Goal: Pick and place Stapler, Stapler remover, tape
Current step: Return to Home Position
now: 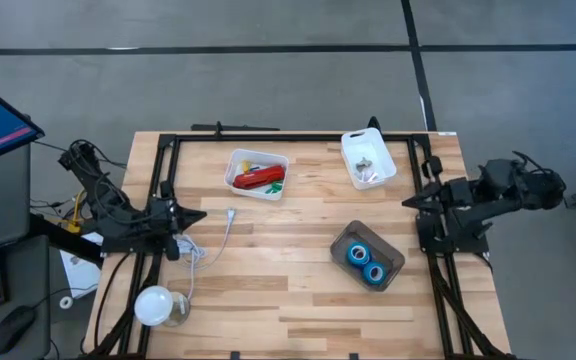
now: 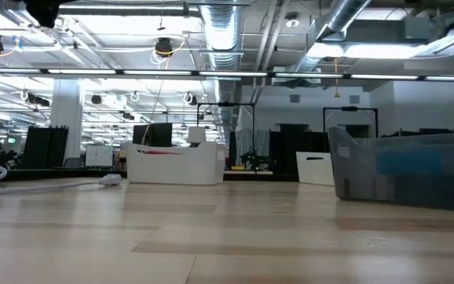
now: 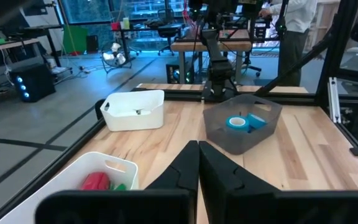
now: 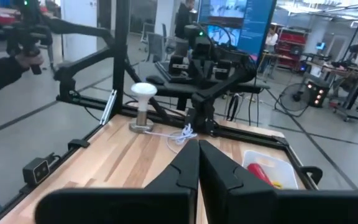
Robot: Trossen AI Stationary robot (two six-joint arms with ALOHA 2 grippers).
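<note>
Left pincer [image 1: 200, 216] sits at the table's [image 1: 268, 310] left edge, fingers pressed together, empty. Just ahead of it, a white bin [image 1: 236, 158] holds the red stapler [image 1: 256, 179]. Farther ahead, close before the right pincer [image 1: 410, 203], also pressed together and empty, a grey bin [image 1: 340, 240] holds the blue tape [image 1: 365, 261]. Homing well likely means keeping both arms tucked back, clear of the bins and the white cord [image 1: 223, 235]. No staple remover can be made out; the pieces in the second white bin [image 1: 353, 140] are too small to identify.
</note>
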